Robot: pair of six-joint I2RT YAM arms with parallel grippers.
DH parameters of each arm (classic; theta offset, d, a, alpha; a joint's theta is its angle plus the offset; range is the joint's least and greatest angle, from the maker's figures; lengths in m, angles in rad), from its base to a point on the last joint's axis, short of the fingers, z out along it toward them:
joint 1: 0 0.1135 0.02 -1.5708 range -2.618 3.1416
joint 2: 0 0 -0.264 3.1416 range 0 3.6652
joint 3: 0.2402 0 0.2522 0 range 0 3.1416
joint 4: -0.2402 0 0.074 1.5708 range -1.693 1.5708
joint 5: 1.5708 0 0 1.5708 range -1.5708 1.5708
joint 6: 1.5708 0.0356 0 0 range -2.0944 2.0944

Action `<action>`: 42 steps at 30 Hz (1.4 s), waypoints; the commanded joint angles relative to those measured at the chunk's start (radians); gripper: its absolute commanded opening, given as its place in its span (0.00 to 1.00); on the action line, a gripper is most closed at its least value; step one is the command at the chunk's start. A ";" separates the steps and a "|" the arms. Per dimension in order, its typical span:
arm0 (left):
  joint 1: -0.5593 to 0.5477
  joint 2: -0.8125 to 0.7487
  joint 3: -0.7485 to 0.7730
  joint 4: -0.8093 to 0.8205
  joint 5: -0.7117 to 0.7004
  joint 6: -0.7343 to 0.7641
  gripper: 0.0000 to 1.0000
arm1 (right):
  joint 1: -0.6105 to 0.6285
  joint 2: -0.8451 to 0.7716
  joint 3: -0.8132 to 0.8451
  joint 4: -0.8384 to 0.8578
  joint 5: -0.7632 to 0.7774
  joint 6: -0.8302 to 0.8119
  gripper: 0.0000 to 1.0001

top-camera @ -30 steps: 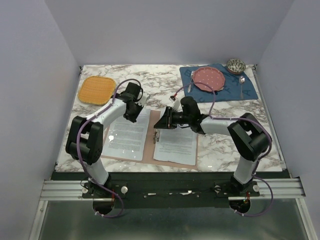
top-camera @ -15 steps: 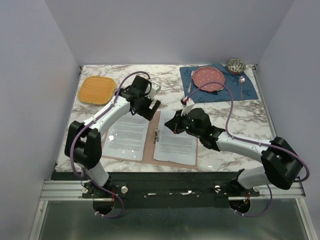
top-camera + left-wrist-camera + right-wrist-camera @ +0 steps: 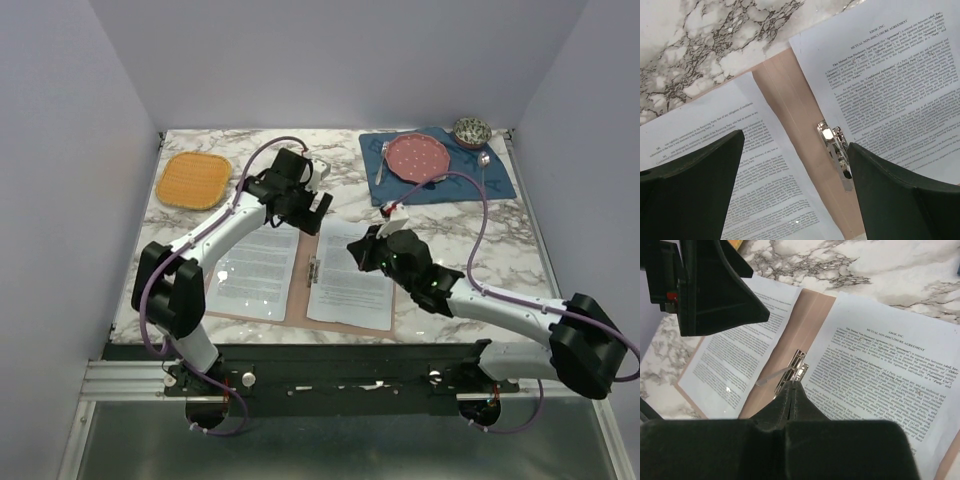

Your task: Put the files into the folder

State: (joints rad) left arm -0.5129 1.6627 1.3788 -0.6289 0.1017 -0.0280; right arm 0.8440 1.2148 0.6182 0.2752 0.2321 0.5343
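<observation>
Marble table point(image 3: 520, 240): the folder point(image 3: 296, 295) lies open and flat near its front edge. The left sheet point(image 3: 255, 272) lies on one leaf, the right sheet point(image 3: 350, 290) on the other. The left gripper point(image 3: 314, 210), arm stretched forward, hangs above the folder's far edge, jaws spread wide, empty. The right gripper point(image 3: 792, 390), arm reaching leftward, has its fingers pressed together, empty, and points at the clip point(image 3: 837, 155) on the spine.

Folder point(image 3: 299, 295) lies open, flat on table point(image 3: 330, 165). One printed sheet rests on each half: left sheet point(image 3: 255, 272), right sheet point(image 3: 350, 288). Metal clip point(image 3: 314, 270) at spine.
</observation>
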 commanded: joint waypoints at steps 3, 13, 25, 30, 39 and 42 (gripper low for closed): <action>-0.049 0.074 0.012 0.021 -0.075 -0.058 0.99 | 0.040 0.116 -0.029 0.234 0.046 -0.134 0.01; -0.079 0.247 0.089 0.029 -0.204 -0.104 0.99 | 0.107 0.271 0.000 0.383 0.067 -0.204 0.01; -0.081 0.357 0.163 0.003 -0.172 -0.133 0.99 | 0.135 0.466 0.098 0.463 0.107 -0.177 0.01; -0.082 0.385 0.172 -0.009 -0.137 -0.144 0.99 | 0.133 0.509 0.124 0.492 0.108 -0.177 0.01; -0.087 0.413 0.172 -0.020 -0.129 -0.153 0.99 | 0.133 0.575 0.167 0.492 0.089 -0.163 0.01; -0.087 0.424 0.167 -0.022 -0.131 -0.156 0.99 | 0.135 0.595 0.178 0.489 0.073 -0.158 0.01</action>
State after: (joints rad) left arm -0.5915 2.0544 1.5288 -0.6331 -0.0486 -0.1669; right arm 0.9695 1.7741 0.7662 0.7177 0.2943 0.3672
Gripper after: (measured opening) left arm 0.988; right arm 0.012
